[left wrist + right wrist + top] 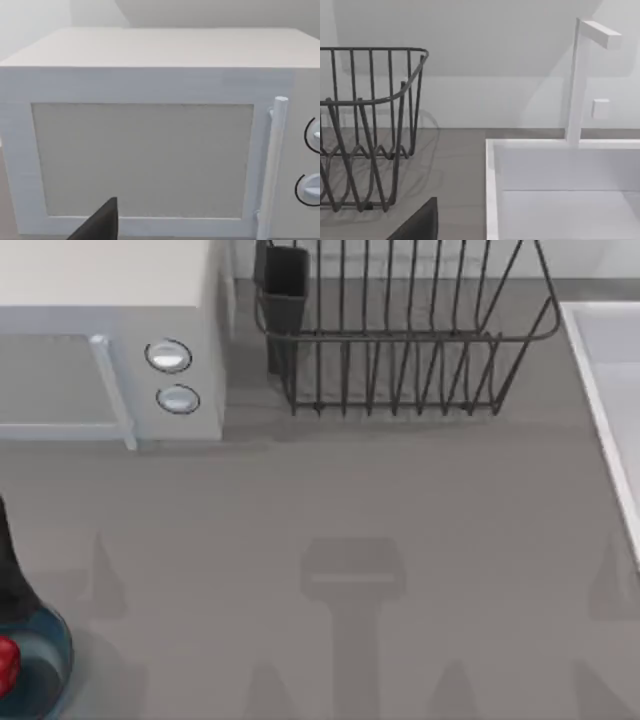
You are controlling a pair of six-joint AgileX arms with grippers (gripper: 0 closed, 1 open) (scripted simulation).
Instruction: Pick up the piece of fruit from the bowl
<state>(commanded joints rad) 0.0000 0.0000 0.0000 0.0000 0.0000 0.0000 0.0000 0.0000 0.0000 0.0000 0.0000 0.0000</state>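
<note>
— Grey worktop (330, 500), mostly bare in the middle, with the white microwave (110, 340) at the back left, the wire dish rack (400, 340) behind the centre and the white sink (615, 390) along the right edge. Where's the fruit?

— Down in the near left corner. The bowl (55, 660) sits half cut off by the top view's edge, and the piece of fruit (8, 665) lies inside it, a red lump against the blue-grey inside.

— Is anything holding it?

— I can't say that. A dark shape, most likely the left arm (12, 575), hangs just above the bowl, but its fingers can't be made out there. The left wrist view faces the microwave door, with one dark finger (100, 225) at the lower edge, so wide or narrow I cannot tell.

— And the right arm?

— Its wrist view looks at the rack and the sink with its faucet (582, 75); one dark finger (420, 222) shows, state unclear. It seems parked.

— So the left arm is placed for the reach?

— I'd judge so; the bowl is on its side.
</note>
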